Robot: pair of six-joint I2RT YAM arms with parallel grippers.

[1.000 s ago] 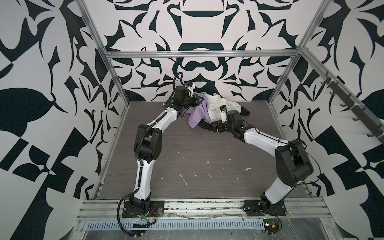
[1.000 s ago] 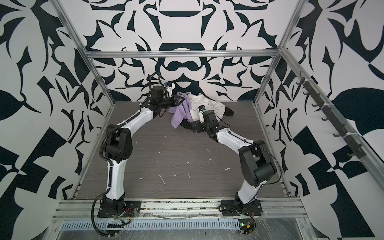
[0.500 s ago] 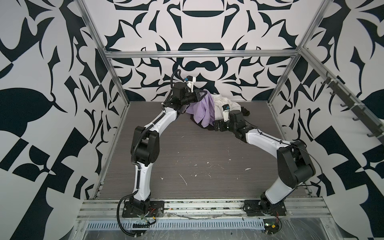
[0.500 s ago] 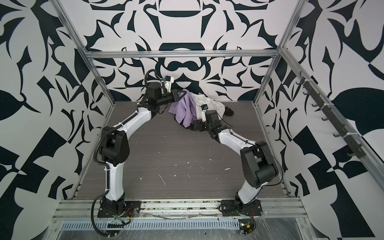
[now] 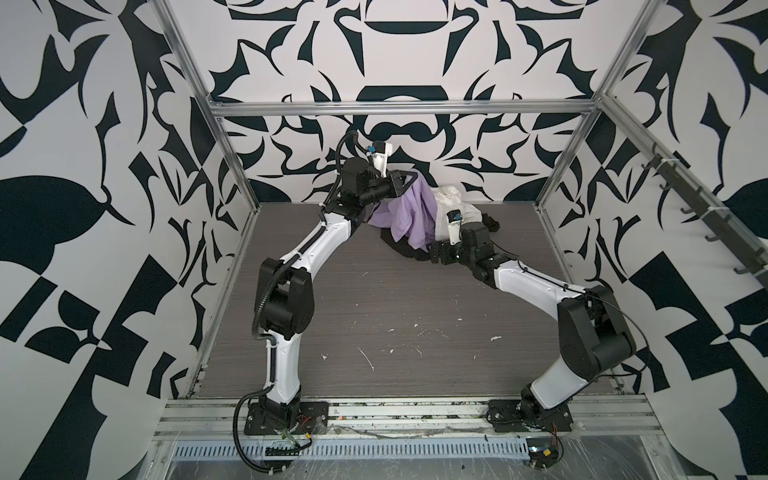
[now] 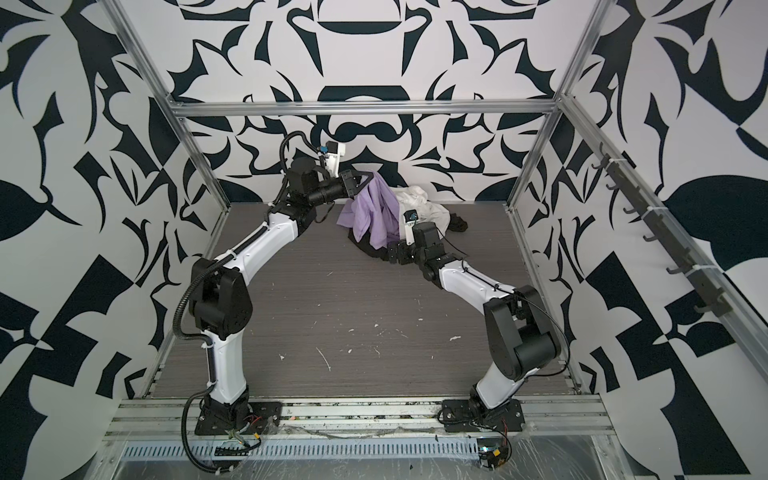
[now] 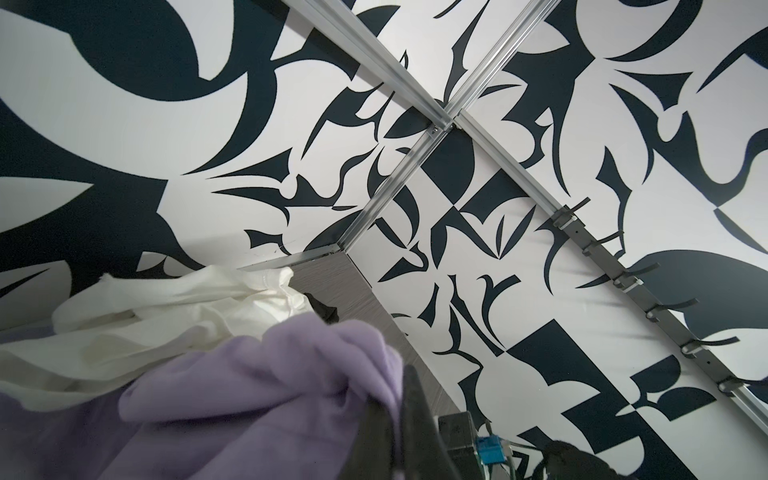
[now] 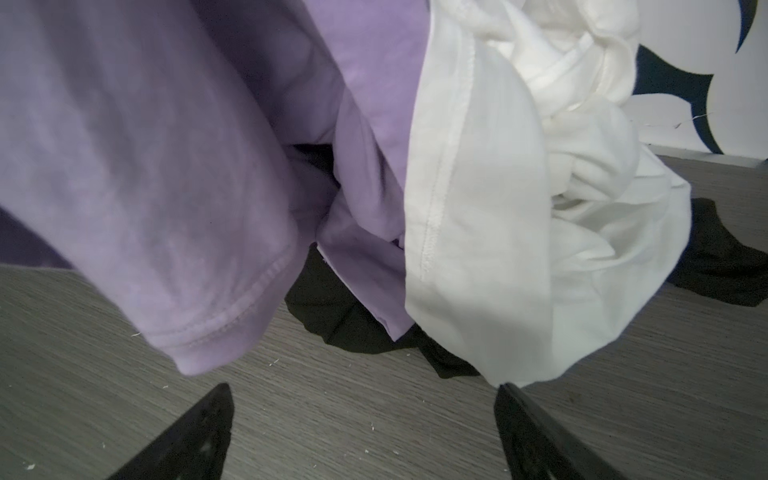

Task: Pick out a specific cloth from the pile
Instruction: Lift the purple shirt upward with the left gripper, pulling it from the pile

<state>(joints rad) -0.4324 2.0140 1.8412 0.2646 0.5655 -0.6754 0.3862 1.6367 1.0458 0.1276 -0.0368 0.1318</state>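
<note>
The left jaws were shut on a top fold of the cloth point(image 5: 409, 214), holding it raised above the surface point(image 5: 374, 316), likely so that it would hang clear of the pile point(image 5: 469, 210). Its lower folds draped over the black garment point(image 5: 399, 249) and lay against the white garment point(image 8: 478, 208). The right jaws stood wide open and empty, low in front of the pile, probably ready to pin the other garments down.

Enclosure walls point(image 5: 395, 50): white panels with a bold black abstract pattern. Aluminium frame point(image 5: 395, 109): bars along the panel joints. Floor point(image 5: 395, 299): grey wood-grain surface with scattered white specks point(image 5: 366, 358). Hook rail point(image 5: 702, 201): mounted on the wall at the right in both top views. Lighting: even, diffuse.
</note>
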